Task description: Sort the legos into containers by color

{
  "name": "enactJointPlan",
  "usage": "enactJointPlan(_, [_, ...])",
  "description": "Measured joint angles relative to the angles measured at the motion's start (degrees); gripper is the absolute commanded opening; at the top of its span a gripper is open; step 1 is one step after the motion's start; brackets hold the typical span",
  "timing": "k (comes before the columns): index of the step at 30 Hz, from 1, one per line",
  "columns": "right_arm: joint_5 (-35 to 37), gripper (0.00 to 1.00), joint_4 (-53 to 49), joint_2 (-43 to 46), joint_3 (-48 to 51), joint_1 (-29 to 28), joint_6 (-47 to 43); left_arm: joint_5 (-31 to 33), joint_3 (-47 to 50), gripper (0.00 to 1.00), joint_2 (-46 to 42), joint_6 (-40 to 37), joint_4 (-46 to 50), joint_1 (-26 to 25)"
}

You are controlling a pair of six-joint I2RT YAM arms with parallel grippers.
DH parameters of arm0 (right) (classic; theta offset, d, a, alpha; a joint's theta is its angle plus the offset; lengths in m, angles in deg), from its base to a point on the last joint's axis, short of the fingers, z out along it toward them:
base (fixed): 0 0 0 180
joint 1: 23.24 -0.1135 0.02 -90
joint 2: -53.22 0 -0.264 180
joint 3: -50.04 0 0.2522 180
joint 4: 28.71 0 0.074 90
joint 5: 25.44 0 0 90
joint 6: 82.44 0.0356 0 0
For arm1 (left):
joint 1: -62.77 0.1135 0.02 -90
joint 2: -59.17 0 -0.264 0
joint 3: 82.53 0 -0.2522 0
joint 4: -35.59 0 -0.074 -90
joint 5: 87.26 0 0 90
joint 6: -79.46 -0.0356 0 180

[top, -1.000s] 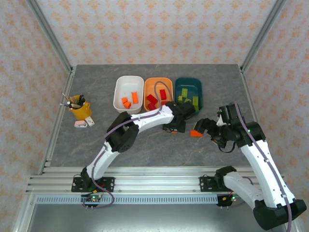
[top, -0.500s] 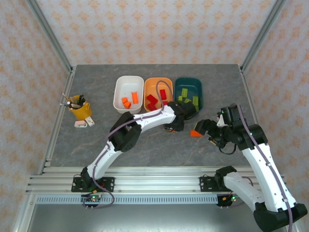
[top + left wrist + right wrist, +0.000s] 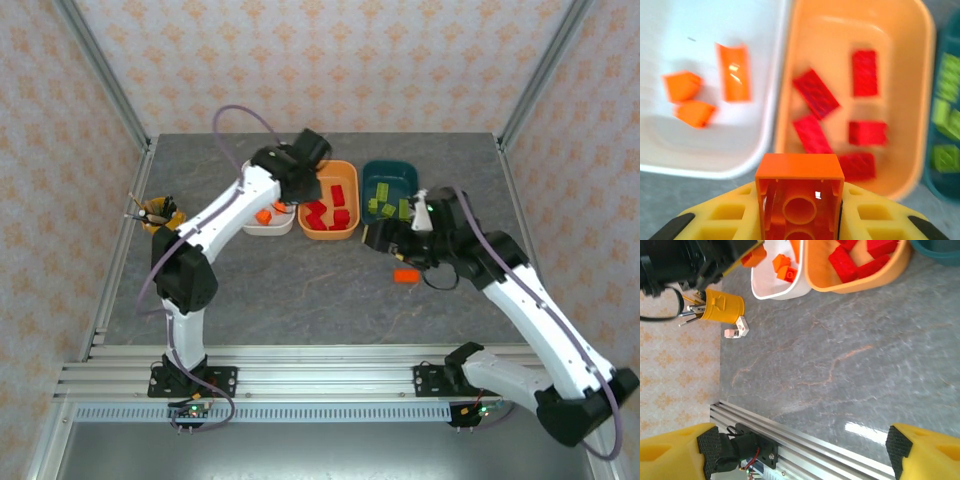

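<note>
My left gripper (image 3: 283, 200) is shut on an orange lego (image 3: 800, 200), held between its yellow fingers (image 3: 715, 220) above the near rims of the white container (image 3: 715, 170) and the orange container (image 3: 785, 100). Three orange legos (image 3: 732, 70) lie in the white container, several red legos (image 3: 815, 95) in the orange one, and green legos (image 3: 945, 115) in the teal container (image 3: 390, 170). One more orange lego (image 3: 405, 275) lies on the table. My right gripper (image 3: 385, 240) hangs open just above and left of it, and nothing is between its fingers (image 3: 675, 450).
A yellow cup of pens (image 3: 160, 213) stands at the table's left edge, with a small white object (image 3: 737, 329) beside it. The aluminium rail (image 3: 805, 440) runs along the near edge. Bare grey tabletop (image 3: 850, 365) lies below my right gripper.
My left gripper shut on an orange lego at mid-table and swung it up and left to the white and orange containers. My right gripper moved up and left, away from the orange lego on the table.
</note>
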Motion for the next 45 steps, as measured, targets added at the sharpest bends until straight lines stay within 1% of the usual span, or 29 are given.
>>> enactJointPlan(2, [0.7, 0.90, 2.8, -4.0, -1.9, -1.8, 0.3, 0.1, -0.2, 0.30, 1.2, -1.0, 0.0, 3.9])
enactJointPlan(4, [1.2, 0.92, 5.9, -7.8, -3.6, -2.8, 0.9, 0.4, -1.5, 0.31, 3.4, -2.0, 0.2, 6.7])
enactJointPlan(8, [2.1, 0.97, 11.5, -14.0, -6.1, -3.3, 2.9, 1.1, -6.8, 0.31, 10.8, -3.6, 0.1, 10.8])
enactJointPlan(13, [3.0, 0.99, 14.7, -19.8, -10.2, -3.3, 4.5, 1.7, -15.5, 0.32, 20.4, -4.3, 0.2, 14.0])
enactJointPlan(16, [3.2, 0.99, 15.5, -20.9, -11.6, -3.3, 5.0, 2.3, -20.1, 0.33, 25.2, -5.5, 0.3, 15.4])
enactJointPlan(19, [3.7, 0.99, 15.8, -21.0, -11.8, -3.3, 5.3, 2.6, -22.8, 0.34, 28.4, -6.3, 0.5, 16.4])
enactJointPlan(21, [4.0, 0.99, 15.8, -21.0, -11.7, -3.3, 5.6, 2.5, -23.3, 0.38, 29.6, -6.6, 0.6, 16.8])
enactJointPlan(24, [4.3, 0.99, 15.8, -20.9, -11.2, -3.3, 5.9, 2.3, -23.3, 0.48, 30.9, -6.8, 1.0, 16.9])
enactJointPlan(25, [4.5, 0.99, 15.8, -20.8, -11.0, -3.3, 6.0, 2.3, -23.3, 0.53, 31.2, -6.8, 1.2, 16.9])
enactJointPlan(27, [4.7, 0.99, 15.7, -20.7, -10.7, -3.3, 6.0, 2.0, -23.3, 0.58, 31.4, -6.8, 1.5, 16.9])
enactJointPlan(29, [5.2, 0.99, 15.4, -20.7, -10.7, -3.3, 5.9, 2.0, -23.3, 0.62, 31.4, -6.8, 1.8, 16.9])
enactJointPlan(34, [8.0, 0.98, 12.7, -19.5, -10.8, -3.3, 4.7, 1.6, -23.3, 0.68, 29.9, -6.6, 2.3, 16.8])
enactJointPlan(37, [11.6, 0.98, 8.9, -17.1, -10.8, -3.3, 3.6, 1.0, -21.7, 0.71, 25.3, -6.8, 2.2, 16.2])
enactJointPlan(38, [13.3, 0.98, 7.4, -15.8, -10.8, -3.3, 3.3, 0.9, -20.2, 0.72, 22.3, -7.1, 1.9, 15.5])
enactJointPlan(41, [18.2, 0.98, 2.8, -10.9, -10.1, -3.3, 3.2, -0.9, -14.8, 0.73, 13.0, -8.9, -0.3, 11.8])
enactJointPlan(43, [21.3, 0.97, -0.2, -6.7, -8.6, -3.3, 3.8, -3.3, -9.9, 0.74, 6.3, -10.3, -3.2, 7.7])
enactJointPlan(45, [24.2, 0.97, -3.9, -1.8, -6.4, -3.3, 5.0, -5.4, -5.5, 0.75, 1.2, -11.2, -5.8, 2.5])
